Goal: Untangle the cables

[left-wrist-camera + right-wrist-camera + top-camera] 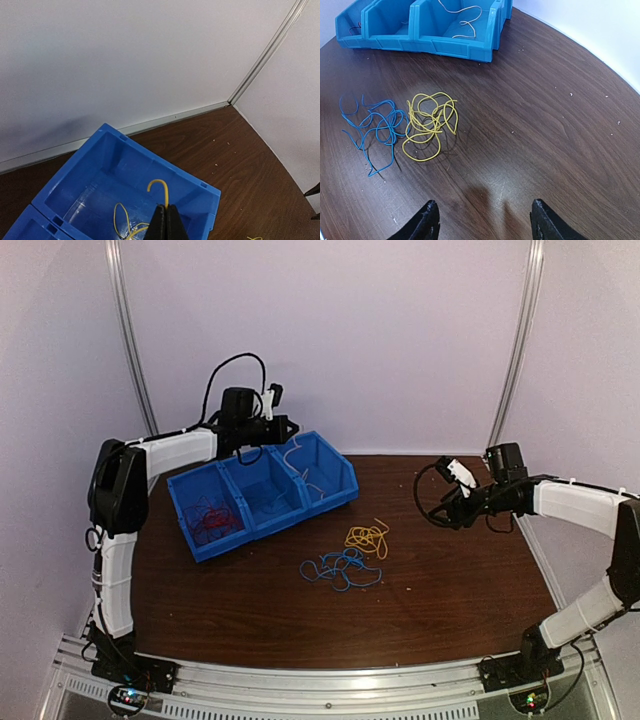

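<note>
My left gripper (286, 427) is shut on a white cable (163, 187) and holds it above the right compartment of the blue bin (272, 526). The cable's end curls over above the fingertips and the rest trails down into that compartment (122, 220). Red cables (211, 520) lie in the bin's left compartment. On the table a yellow bundle (367, 537) and a blue bundle (341, 569) lie side by side, touching at their edges; both show in the right wrist view, yellow (427, 127) and blue (374, 127). My right gripper (446, 504) is open and empty, off to the right of them.
The blue three-compartment bin (445, 47) stands at the back left of the brown table (450, 590). White walls enclose the back and sides, with a corner rail (265, 55) close behind the bin.
</note>
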You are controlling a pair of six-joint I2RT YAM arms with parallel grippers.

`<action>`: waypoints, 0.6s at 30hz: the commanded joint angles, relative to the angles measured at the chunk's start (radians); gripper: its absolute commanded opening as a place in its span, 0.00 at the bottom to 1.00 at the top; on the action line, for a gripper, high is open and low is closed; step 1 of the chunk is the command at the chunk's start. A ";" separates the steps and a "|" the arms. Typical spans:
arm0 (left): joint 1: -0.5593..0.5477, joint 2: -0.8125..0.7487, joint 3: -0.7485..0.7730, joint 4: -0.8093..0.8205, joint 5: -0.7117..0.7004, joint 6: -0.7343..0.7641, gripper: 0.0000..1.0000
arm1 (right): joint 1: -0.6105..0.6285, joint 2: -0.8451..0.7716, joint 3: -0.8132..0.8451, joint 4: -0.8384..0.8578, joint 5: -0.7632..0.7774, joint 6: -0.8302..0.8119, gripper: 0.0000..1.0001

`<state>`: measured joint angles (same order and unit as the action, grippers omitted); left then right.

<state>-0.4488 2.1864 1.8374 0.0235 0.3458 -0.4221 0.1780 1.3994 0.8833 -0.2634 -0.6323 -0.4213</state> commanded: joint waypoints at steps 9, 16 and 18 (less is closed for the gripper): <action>-0.001 0.058 0.092 -0.070 -0.032 -0.023 0.29 | -0.009 0.002 -0.001 -0.014 -0.014 -0.016 0.64; -0.001 0.000 0.094 -0.093 -0.045 -0.014 0.41 | -0.009 0.003 -0.002 -0.017 -0.024 -0.019 0.64; -0.002 -0.037 0.075 -0.088 -0.028 -0.009 0.41 | -0.009 0.001 -0.001 -0.019 -0.029 -0.019 0.64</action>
<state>-0.4488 2.2368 1.9099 -0.0841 0.3088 -0.4416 0.1776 1.3994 0.8833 -0.2752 -0.6357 -0.4244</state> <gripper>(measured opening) 0.409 0.636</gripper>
